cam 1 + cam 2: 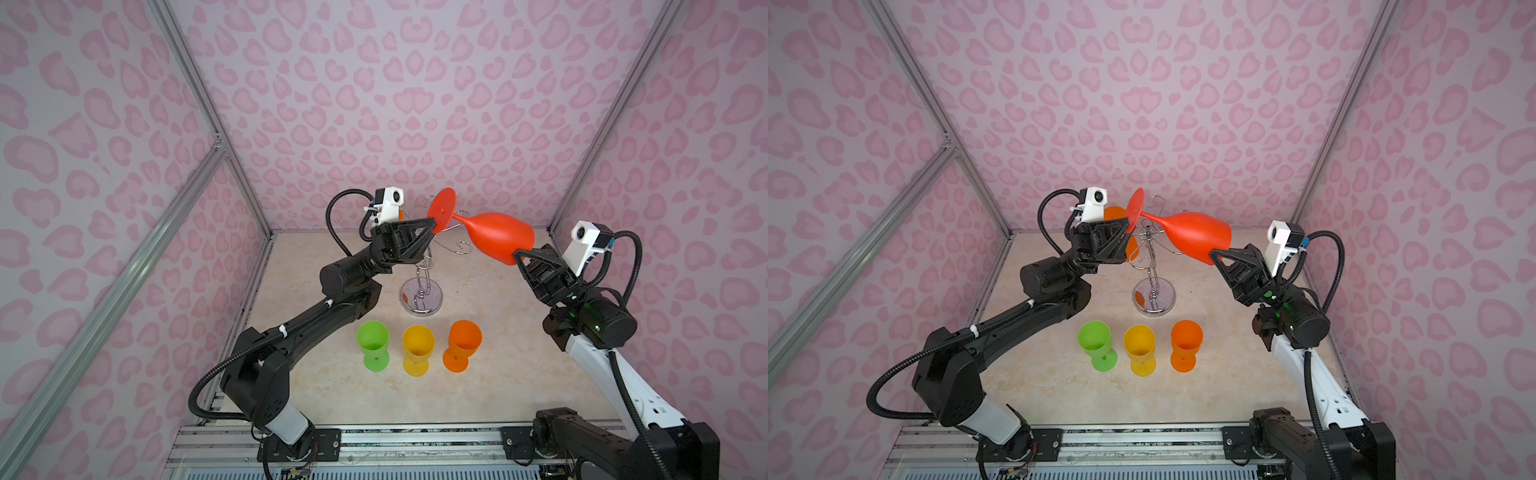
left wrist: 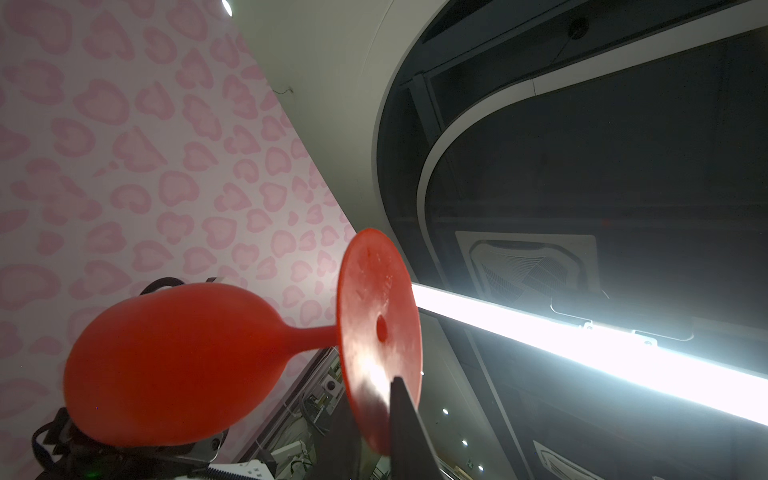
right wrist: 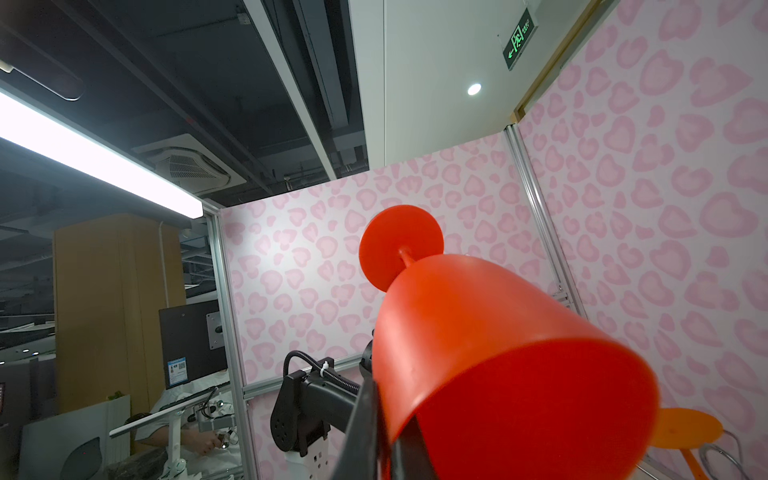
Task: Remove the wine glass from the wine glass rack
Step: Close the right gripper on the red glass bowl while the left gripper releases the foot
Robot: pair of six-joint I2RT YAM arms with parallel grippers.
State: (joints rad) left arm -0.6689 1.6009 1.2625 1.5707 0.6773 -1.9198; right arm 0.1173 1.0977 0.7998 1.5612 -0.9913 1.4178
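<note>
Looks well along, not finished. Below both grippers, on the table (image 1: 519,374), clear of the wine glass rack (image 1: 420,300) and upright in a row: green glass (image 1: 373,345), yellow glass (image 1: 417,349), orange glass (image 1: 463,344).

Above the rack's hooks, spanning from one gripper to the other: red wine glass (image 1: 494,237), lying nearly level and off the wire as far as both top views show. Clamped tight at the bowl rim by the right gripper (image 1: 518,254), rim wall between the fingers. At the foot disc, the left gripper (image 1: 432,231), fingers either side of the disc edge; cannot tell whether pinching or let go.

Just behind the left gripper, hung on a hook: hanging orange glass (image 1: 1115,214).

Left to do, by this reading: free the foot, bring the red one down beside the row, then fetch the last from its hook.
</note>
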